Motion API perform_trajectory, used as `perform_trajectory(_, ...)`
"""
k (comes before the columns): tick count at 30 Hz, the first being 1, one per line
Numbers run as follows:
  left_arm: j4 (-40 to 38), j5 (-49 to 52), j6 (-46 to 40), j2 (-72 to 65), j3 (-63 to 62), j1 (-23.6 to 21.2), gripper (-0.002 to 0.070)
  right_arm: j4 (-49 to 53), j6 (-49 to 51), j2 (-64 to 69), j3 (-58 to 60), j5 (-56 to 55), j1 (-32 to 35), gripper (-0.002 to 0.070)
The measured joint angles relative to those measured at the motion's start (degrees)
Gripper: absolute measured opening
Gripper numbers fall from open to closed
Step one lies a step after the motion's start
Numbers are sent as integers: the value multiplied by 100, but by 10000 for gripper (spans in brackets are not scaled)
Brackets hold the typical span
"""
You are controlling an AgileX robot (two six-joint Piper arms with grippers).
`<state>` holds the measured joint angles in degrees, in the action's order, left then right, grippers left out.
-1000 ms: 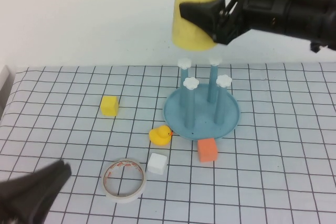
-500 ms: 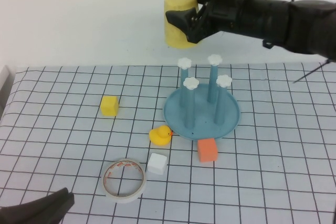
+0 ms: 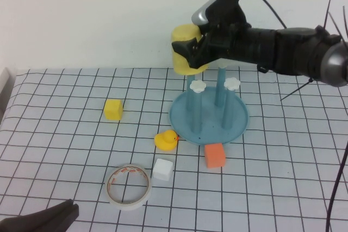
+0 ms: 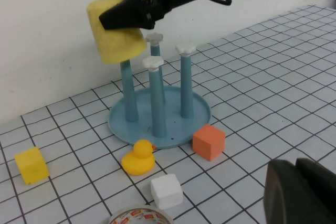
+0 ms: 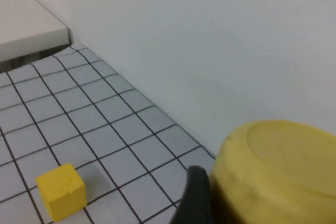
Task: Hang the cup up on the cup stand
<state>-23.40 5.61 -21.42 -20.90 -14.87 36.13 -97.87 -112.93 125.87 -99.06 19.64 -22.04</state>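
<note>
Jaws of the right gripper (image 3: 191, 49) are clamped on the cup (image 3: 186, 49), which sits upside down in the grip, closed bottom up. Cup is low over the far-left post of the cup stand (image 3: 209, 117), covering that post's cap; can't tell whether it's resting on it. In the left wrist view the cup (image 4: 115, 29) tilts a bit, with the post running straight down out of it into the stand's dish (image 4: 159, 120).

Below the jaws and nearer the robot, three other white-capped posts stand free. Out from the dish rim: orange cube (image 3: 215, 155) just beside it, rubber duck (image 3: 166, 140) on the other side, white cube (image 3: 162, 169) past the duck, then the tape roll (image 3: 129, 186). Yellow cube (image 3: 113, 109) sits well off to the left.

Left gripper (image 3: 41, 223) is way down at the near-left table edge, far from everything; its jaws are shut on nothing.
</note>
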Motion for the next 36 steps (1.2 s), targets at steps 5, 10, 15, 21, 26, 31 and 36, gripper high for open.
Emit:
perform_trajectory(5, 10, 23, 0, 0, 0, 0, -1, 0, 112, 127, 0, -276, 0, 613)
perform_trajectory(10, 10, 23, 0, 0, 0, 0, -1, -21, 636, 127, -9, -692, 0, 662)
perform_trajectory(15, 19, 60, 0, 0, 0, 0, -1, -43, 1431, 127, -9, -625, 0, 666)
perform_trajectory(21, 46, 346, 0, 202, 0, 0, -1, 116, 2377, -308, -9, -52, 0, 532)
perform_trajectory(26, 385, 1194, 41, 825, 0, 0, -1, 1339, 3670, -1118, 2, 803, 49, 148)
perform_trajectory(31, 1436, 1863, 1009, 1685, 0, 0, -1, 2450, 4835, -1847, 2, 2331, 246, 23)
perform_trajectory(36, 3135, 2508, 2994, 2149, 0, 0, -1, 2875, 5278, -2562, 286, 3135, 342, 10)
